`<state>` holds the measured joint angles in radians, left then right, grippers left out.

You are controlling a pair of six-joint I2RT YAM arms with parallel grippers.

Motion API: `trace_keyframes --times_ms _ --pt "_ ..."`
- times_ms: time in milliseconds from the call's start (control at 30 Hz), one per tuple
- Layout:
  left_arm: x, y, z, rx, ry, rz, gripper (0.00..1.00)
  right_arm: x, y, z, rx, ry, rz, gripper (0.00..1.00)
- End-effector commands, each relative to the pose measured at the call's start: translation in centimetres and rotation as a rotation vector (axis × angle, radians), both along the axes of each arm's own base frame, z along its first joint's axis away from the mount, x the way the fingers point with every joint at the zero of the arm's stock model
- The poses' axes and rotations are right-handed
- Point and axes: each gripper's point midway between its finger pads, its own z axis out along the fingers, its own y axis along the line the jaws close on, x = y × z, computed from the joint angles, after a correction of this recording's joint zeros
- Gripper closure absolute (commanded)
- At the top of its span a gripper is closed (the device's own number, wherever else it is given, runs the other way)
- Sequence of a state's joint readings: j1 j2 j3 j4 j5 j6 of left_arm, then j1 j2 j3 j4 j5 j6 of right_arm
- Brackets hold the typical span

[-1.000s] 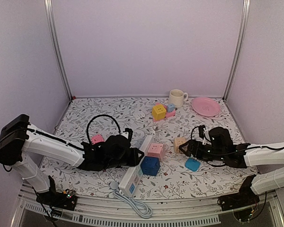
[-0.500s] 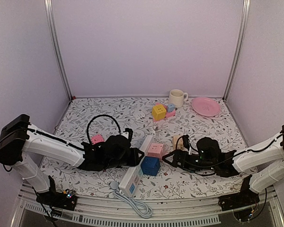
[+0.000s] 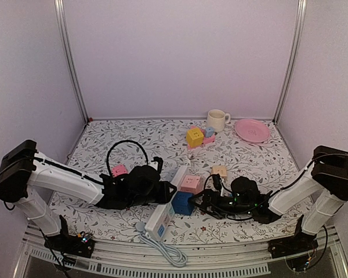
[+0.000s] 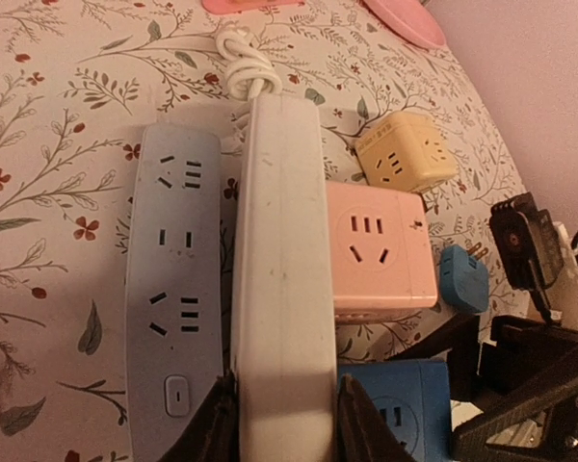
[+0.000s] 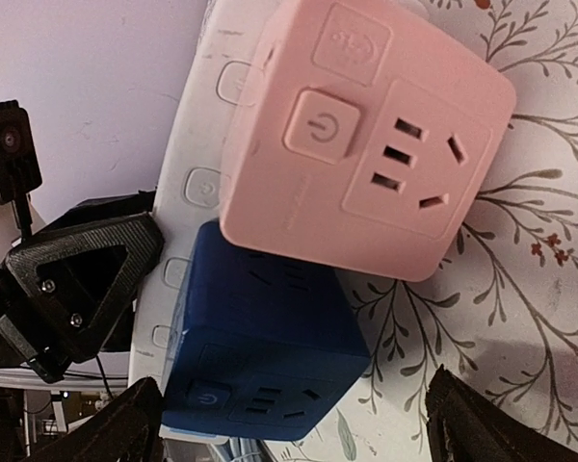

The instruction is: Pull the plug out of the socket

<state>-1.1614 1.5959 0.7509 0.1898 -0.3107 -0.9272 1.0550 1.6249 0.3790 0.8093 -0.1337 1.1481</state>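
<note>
Right gripper (image 3: 200,200): jaws spread wide, nothing held, low over the table (image 3: 104,139) and aimed at the blue cube plug (image 5: 260,327). In the right wrist view one finger shows off each lower corner of the cube, not touching it. Left gripper (image 4: 287,435): closed across the white power strip (image 4: 279,241), pinning its middle. The plug sits on the strip's right-hand flank, facing the right arm, which is the nearer free hand. The strip's long axis runs from the near edge diagonally away and rightward, so the pull should go square off that flank, toward the right arm's base. Pink cube (image 5: 366,144) sits just beside the plug on the far side, so finger clearance there looks tight. A grey strip (image 4: 173,289) lies along the white strip's other flank. Bare table right of the plug gives withdrawal room.
</note>
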Motion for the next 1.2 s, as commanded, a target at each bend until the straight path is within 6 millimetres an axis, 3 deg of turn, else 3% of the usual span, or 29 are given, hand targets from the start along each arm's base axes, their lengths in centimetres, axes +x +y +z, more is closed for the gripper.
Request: trace_keyframes --times_ms 0,367,467,567,633,800,933,1067,1167 --pt "-0.9 -0.1 -1.6 0.031 0.034 -0.036 0.88 0.0 1.9 1.4 0.117 0.017 0.012 0.05" --pt "-1.3 -0.6 -1.6 0.015 0.033 -0.052 0.88 0.2 3.4 0.6 0.176 0.062 0.022 0.18" --pt "-1.3 -0.6 -1.3 0.01 0.027 -0.056 0.87 0.2 3.6 0.7 0.183 0.059 0.028 0.29" --pt "-1.4 -0.7 -1.1 0.008 0.025 -0.067 0.83 0.2 3.5 0.8 0.184 0.055 0.025 0.52" --pt "-1.6 -0.8 -1.0 0.006 0.024 -0.077 0.79 0.3 3.2 1.2 0.187 0.042 0.016 0.7" --pt "-1.7 -0.9 -0.9 0.005 0.021 -0.084 0.65 0.7 2.3 2.9 0.182 -0.025 -0.012 0.89" --pt "-1.8 -1.1 -0.8 0.006 0.02 -0.093 0.53 1.5 1.3 4.0 0.098 -0.095 -0.047 0.95" --pt "-2.1 -1.6 -0.7 0.003 0.014 -0.115 0.34 2.2 -0.1 5.6 0.034 -0.179 -0.086 0.96" --pt "-2.3 -2.1 -0.5 -0.001 0.01 -0.133 0.3 2.5 -1.1 6.6 -0.006 -0.218 -0.112 0.96"
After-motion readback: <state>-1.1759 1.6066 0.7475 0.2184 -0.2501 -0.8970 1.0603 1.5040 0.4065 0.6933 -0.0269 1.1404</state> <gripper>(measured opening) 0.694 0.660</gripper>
